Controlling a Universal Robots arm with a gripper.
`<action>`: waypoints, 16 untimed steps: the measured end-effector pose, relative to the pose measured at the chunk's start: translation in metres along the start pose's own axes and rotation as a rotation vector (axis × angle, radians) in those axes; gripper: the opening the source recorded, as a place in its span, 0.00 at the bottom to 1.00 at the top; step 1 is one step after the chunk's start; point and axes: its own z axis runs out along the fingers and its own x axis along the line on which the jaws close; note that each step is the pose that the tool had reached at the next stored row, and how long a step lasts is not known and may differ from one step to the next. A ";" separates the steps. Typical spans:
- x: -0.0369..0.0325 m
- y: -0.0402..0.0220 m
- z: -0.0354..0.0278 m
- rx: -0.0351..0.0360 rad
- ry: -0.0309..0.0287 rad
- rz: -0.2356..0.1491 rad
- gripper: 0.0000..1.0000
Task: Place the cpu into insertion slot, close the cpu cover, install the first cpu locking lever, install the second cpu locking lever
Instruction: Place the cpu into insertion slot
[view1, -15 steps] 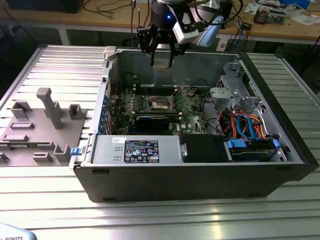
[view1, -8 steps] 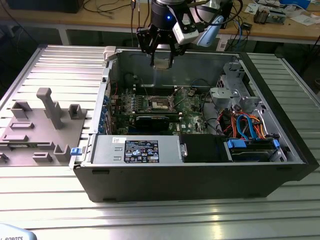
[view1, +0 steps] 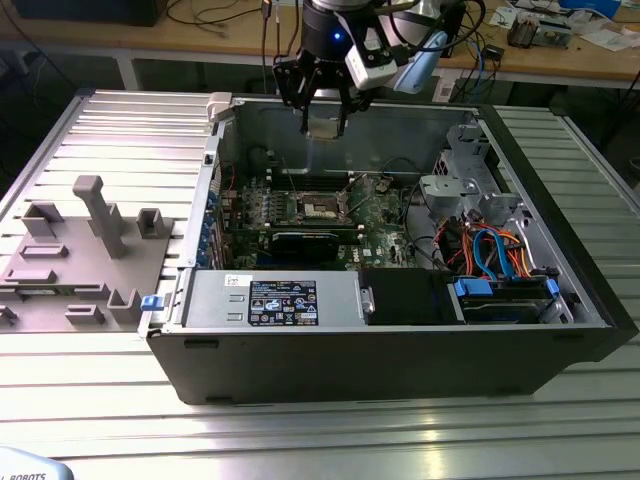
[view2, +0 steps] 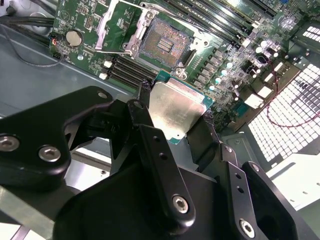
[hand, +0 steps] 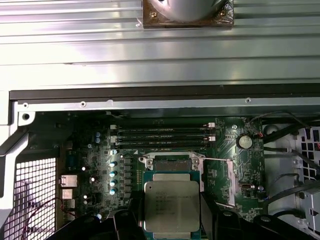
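Observation:
My gripper (view1: 325, 122) hangs over the open computer case, shut on the cpu (view1: 325, 129), a flat silver square held level between the two fingers. In both wrist views the cpu (view2: 176, 106) (hand: 171, 204) sits between the black fingers (view2: 150, 140), above the green motherboard and apart from it. The insertion slot (view2: 165, 44) (view1: 322, 207) lies uncovered below, its dark centre showing; in the first wrist view the cpu hides most of the insertion slot (hand: 172, 162). The cpu cover (view2: 118, 26) (hand: 231, 178) stands swung open at one side of the slot.
Long memory slots (hand: 162, 134) run beside the socket. A black card (view1: 305, 245), a labelled power supply (view1: 283, 300) and a drive cage with coloured cables (view1: 490, 250) fill the case. A grey fixture (view1: 85, 255) lies at the exterior view's left.

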 end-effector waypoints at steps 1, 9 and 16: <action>0.0000 0.0000 0.0001 0.0000 0.0000 0.000 0.55; -0.0001 -0.0002 0.0020 0.0000 0.0000 0.000 0.55; -0.0001 -0.0004 0.0038 0.0000 0.0000 0.000 0.55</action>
